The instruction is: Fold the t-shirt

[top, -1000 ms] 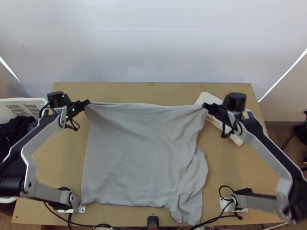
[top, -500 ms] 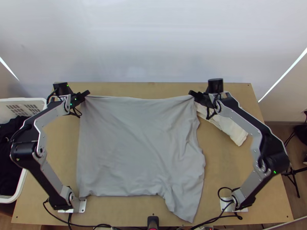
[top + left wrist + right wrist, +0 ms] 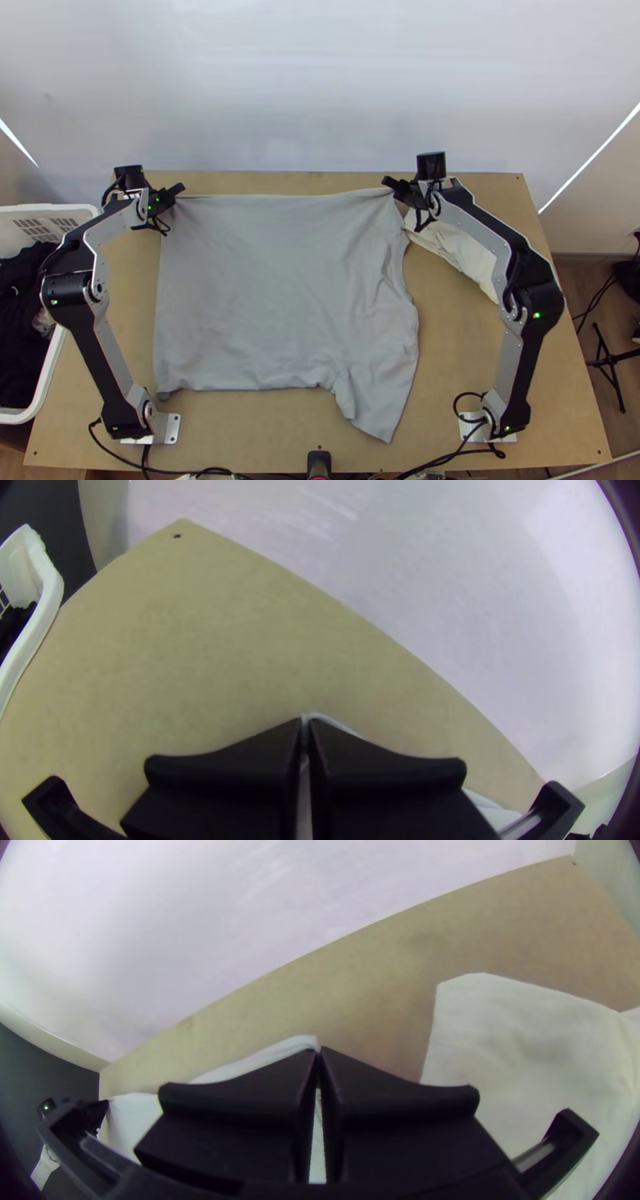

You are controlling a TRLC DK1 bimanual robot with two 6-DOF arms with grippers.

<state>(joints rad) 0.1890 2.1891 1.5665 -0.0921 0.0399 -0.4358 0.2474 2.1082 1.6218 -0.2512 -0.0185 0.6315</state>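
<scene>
The grey t-shirt [image 3: 280, 296] lies spread over the table's middle, its far edge pulled nearly straight between the grippers, with a part jutting toward the near edge at right. My left gripper [image 3: 178, 192] is at its far left corner, and my right gripper [image 3: 390, 185] at its far right corner. In the left wrist view my left gripper [image 3: 305, 727] is shut on a bit of the t-shirt [image 3: 492, 807]. The right wrist view has my right gripper [image 3: 318, 1055] shut on the t-shirt's other corner [image 3: 267, 1055].
A folded cream cloth [image 3: 460, 248] lies on the table [image 3: 496, 360] beside the right gripper. At the left edge stands a white basket [image 3: 48, 376] with dark clothes. A white wall or sheet [image 3: 320, 88] rises behind the table's far edge.
Both grippers have moved toward the far edge, the right one also leftward, taking the t-shirt along. Its near edge has slid away from the table's front, and its right side has spread out somewhat.
</scene>
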